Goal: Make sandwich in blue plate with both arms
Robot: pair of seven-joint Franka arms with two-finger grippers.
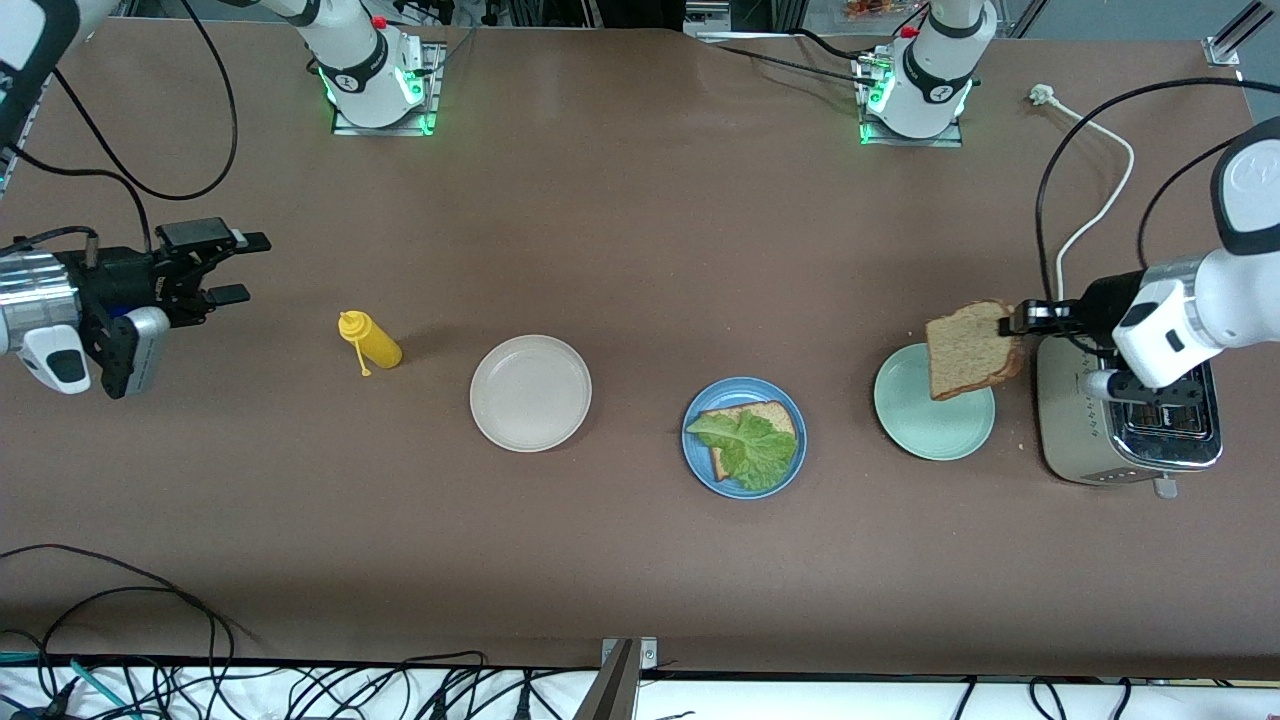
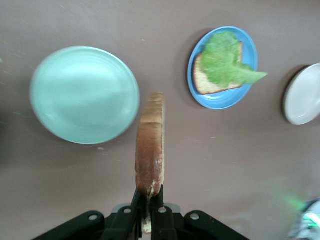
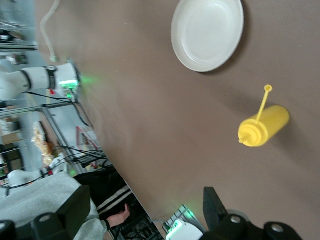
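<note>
The blue plate (image 1: pixel 744 437) (image 2: pixel 222 67) sits mid-table and holds one toast slice (image 1: pixel 770 413) (image 2: pixel 210 84) with a crinkled green lettuce leaf (image 1: pixel 748 447) (image 2: pixel 227 64) on top. My left gripper (image 1: pixel 1015 322) (image 2: pixel 149 196) is shut on the crust of a second brown toast slice (image 1: pixel 970 349) (image 2: pixel 150 152). That slice hangs upright over the pale green plate's (image 1: pixel 934 417) (image 2: pixel 84 94) edge, beside the toaster (image 1: pixel 1130 425). My right gripper (image 1: pixel 240 268) (image 3: pixel 145 210) is open and holds nothing; it waits in the air over the right arm's end of the table.
A yellow squeeze bottle (image 1: pixel 370 340) (image 3: pixel 263 126) lies on its side beside the cream-white plate (image 1: pixel 530 392) (image 3: pixel 207 32) (image 2: pixel 303 94). The toaster's white cord (image 1: pixel 1095 190) runs toward the left arm's base. Cables hang along the table's near edge.
</note>
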